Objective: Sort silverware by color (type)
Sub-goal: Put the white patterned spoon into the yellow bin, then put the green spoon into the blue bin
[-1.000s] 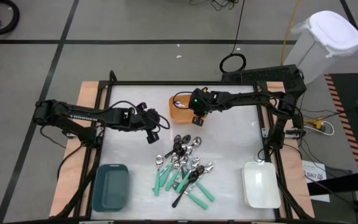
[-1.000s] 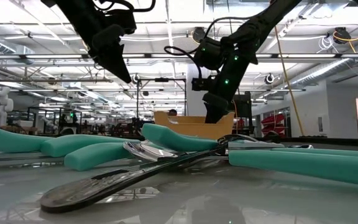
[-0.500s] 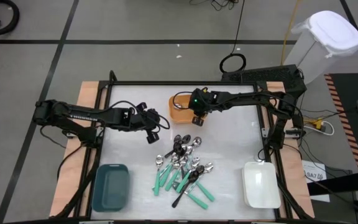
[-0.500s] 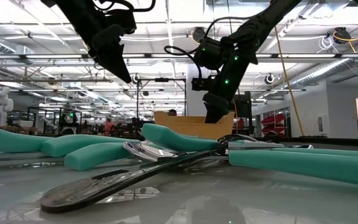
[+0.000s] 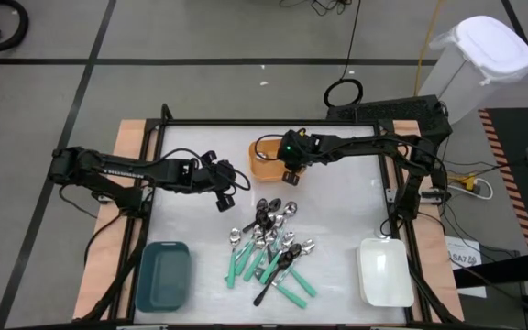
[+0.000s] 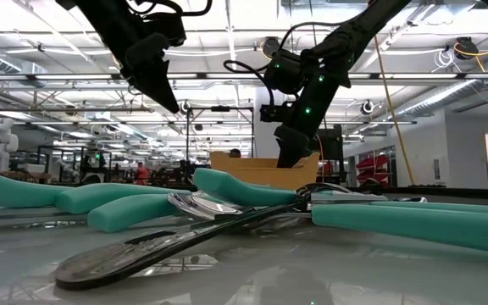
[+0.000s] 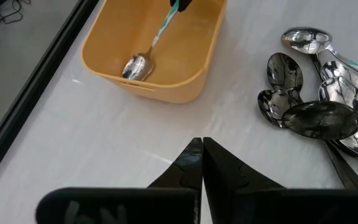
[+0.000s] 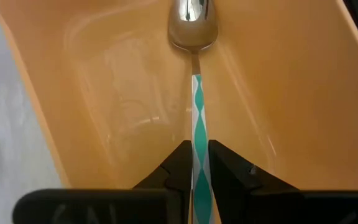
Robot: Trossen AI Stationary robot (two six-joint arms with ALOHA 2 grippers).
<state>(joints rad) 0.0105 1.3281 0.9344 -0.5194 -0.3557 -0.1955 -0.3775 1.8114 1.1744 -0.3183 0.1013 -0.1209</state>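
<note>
I have the right gripper (image 8: pixel 194 163) closed on the handle of a teal-and-white spoon (image 8: pixel 196 93), low inside the orange tray (image 7: pixel 182 81). The spoon's bowl already touches, or almost touches, the floor of the orange tray, while the handle rises up to the fingers. To do this step well, I think I should lower a little more, so the handle lies nearly flat, and only then let the fingers part (a drop from height can make the spoon bounce over the rim). After that I lift straight up, away from the tray wall.

The long axis of the spoon runs along the length of the orange tray, bowl pointing away from my gripper and handle end toward it, tilted upward.

The left gripper (image 7: pixel 202 163) waits beside the orange tray with its fingers pressed together, holding nothing. The other spoons (image 5: pixel 269 247) lie in a heap on the table, apart from the orange tray.
</note>
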